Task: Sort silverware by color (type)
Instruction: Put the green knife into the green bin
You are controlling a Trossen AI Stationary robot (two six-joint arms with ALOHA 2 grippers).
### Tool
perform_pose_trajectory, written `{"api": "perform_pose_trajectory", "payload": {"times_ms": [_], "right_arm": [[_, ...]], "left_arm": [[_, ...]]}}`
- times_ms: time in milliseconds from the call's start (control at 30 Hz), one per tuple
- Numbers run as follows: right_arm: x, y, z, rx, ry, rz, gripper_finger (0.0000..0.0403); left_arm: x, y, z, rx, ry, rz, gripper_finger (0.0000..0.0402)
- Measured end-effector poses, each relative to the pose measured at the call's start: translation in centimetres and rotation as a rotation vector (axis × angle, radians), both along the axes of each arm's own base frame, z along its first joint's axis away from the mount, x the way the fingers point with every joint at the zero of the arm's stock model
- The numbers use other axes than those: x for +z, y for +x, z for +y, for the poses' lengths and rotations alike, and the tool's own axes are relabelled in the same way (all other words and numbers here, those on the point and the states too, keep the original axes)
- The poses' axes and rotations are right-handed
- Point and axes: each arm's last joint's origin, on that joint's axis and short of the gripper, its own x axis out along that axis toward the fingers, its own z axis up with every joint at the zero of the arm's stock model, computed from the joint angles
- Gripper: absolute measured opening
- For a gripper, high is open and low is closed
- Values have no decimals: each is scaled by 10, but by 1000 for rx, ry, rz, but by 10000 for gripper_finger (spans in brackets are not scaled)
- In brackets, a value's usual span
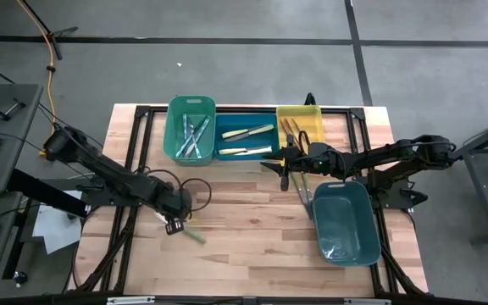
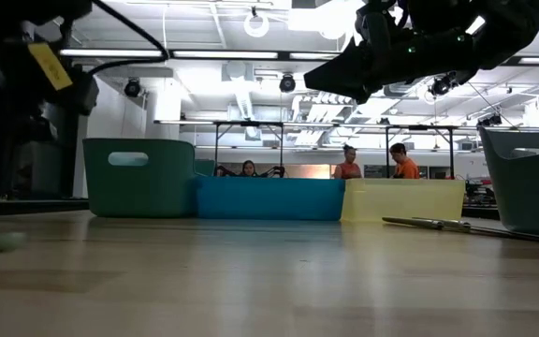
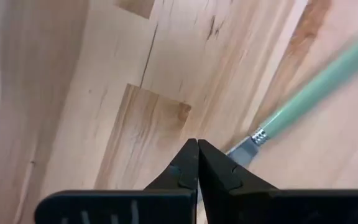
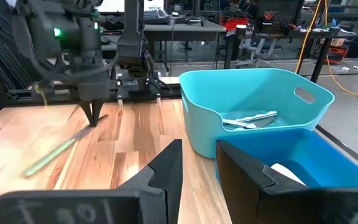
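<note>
- Setting first: a pale wooden butcher-block table [image 1: 244, 263] on a grey concrete floor. The low view shows an open workshop with people sitting way in the back.
- The piece in play is a thin utensil with a pale green handle and silvery end [image 1: 194, 235], lying flat in the lower left-centre of the high view. It's well apart from the bins.
- Its long axis runs diagonally. The silvery end points up-left toward the gripper, and the green handle trails down-right toward the front edge.
- The left gripper [image 1: 174, 225] is right down at that silvery end. The fingers [image 3: 185, 165] are pressed together to a point, and the left wrist view looks like they're pinching the metal neck, though the contact itself is hidden.
- So I'd call this the pick-up step. Next it needs a lift, then a carry over to the empty grey-blue tub at right, which looks like the matching home.
- Next to the teal-green plastic bin at upper centre sit a blue plastic bin [image 1: 248, 140] with yellow-handled pieces and a yellow plastic bin [image 1: 300, 113].
- The right gripper [image 1: 284, 163] waits centre-right with fingers partly spread, holding nothing, near the big grey-blue tub [image 1: 346, 224].
</note>
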Motion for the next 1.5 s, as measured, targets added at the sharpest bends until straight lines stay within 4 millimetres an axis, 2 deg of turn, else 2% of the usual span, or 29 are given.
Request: {"api": "perform_pose_trajectory", "payload": {"times_ms": [367, 433, 667, 800, 933, 1167, 1300, 1500], "right_arm": [[0, 0, 0, 0, -1, 0, 94], [0, 0, 0, 0, -1, 1, 94], [0, 0, 0, 0, -3, 1, 94], [0, 0, 0, 0, -2, 1, 94], [0, 0, 0, 0, 1, 3, 94], [-1, 0, 0, -3, 23, 5, 94], [-1, 0, 0, -3, 24, 11, 94], [-2, 0, 0, -2, 19, 13, 94]], "left_arm": [[12, 6, -4, -42, -61, -141, 1], [12, 7, -8, -79, -84, -160, 10], [19, 9, -29, -252, -131, -235, 81], [25, 15, -43, -380, -60, -266, 125], [27, 26, -61, -578, 31, -275, 160], [3, 29, -75, -842, 163, -55, 185], [-12, 29, -73, -856, 228, 41, 186], [-24, 32, -74, -854, 240, 87, 186]]}}
